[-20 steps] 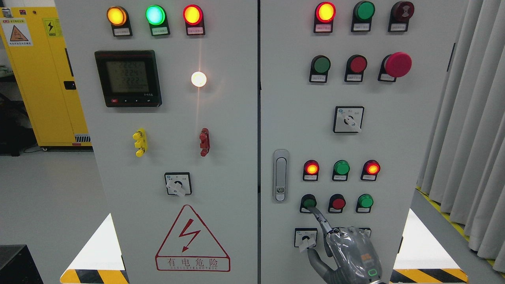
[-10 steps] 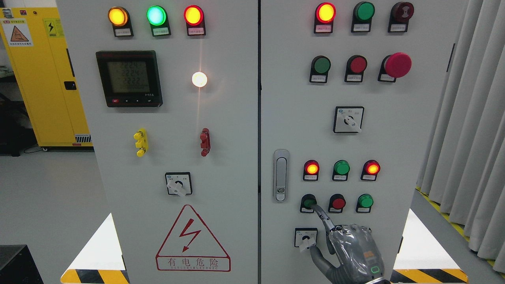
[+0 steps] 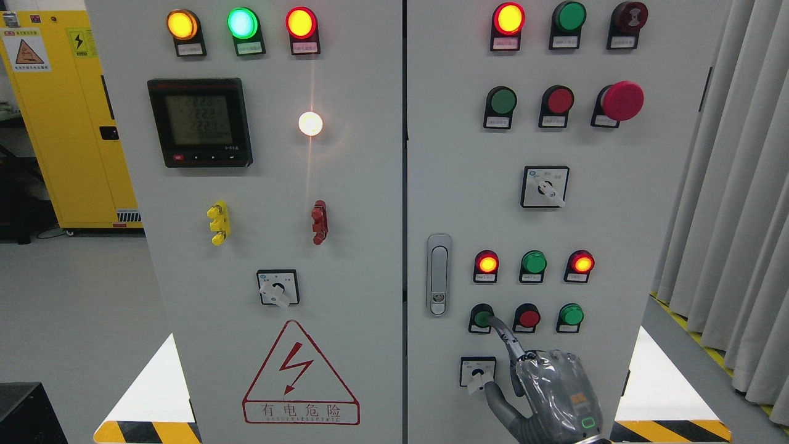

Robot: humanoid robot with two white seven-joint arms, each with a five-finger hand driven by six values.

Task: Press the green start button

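The right robot hand [image 3: 555, 394], other fingers curled and holding nothing, extends its forefinger [image 3: 504, 333] apparently touching the green start button [image 3: 481, 317], to press it alone.

The right hand [image 3: 558, 394] looks shiny grey, like plastic wrap. Just above its finger, the green button [image 3: 482, 318] is glossy plastic on a smooth, matt cabinet door [image 3: 616, 216].
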